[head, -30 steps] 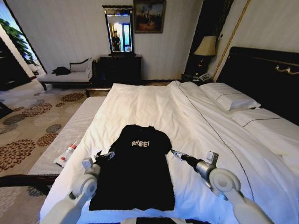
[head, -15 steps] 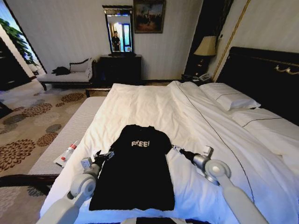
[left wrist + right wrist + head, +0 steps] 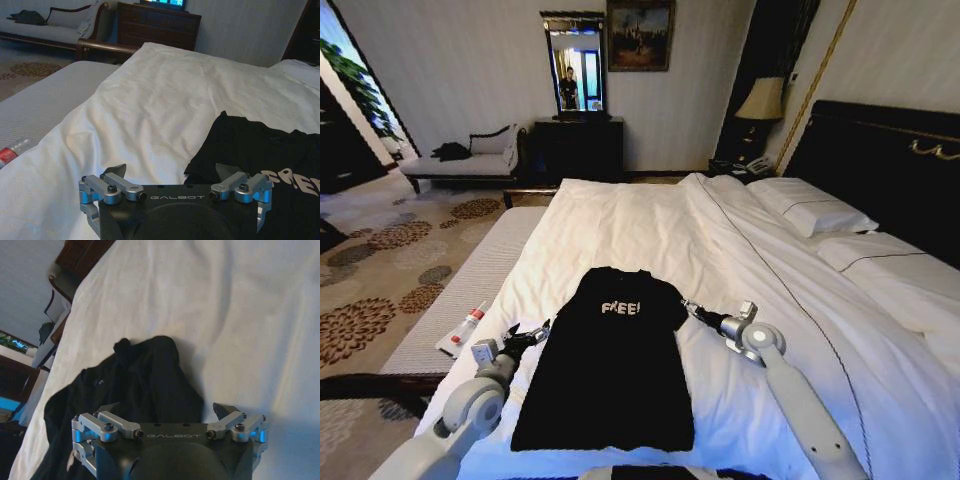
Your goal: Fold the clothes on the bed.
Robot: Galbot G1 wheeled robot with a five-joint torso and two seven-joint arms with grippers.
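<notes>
On the bed (image 3: 650, 220), the black T-shirt (image 3: 610, 360) lies flat. Both end effectors, left (image 3: 533, 333) and right (image 3: 692, 309), hover open beside its sleeves. Folding seems about to start; each probably needs to pinch a sleeve edge.

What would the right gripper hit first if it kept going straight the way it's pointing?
Most likely the T-shirt: the open right gripper points at its near sleeve edge, which already lies between the fingertips in the wrist view. Its height above the duvet is unclear.
</notes>
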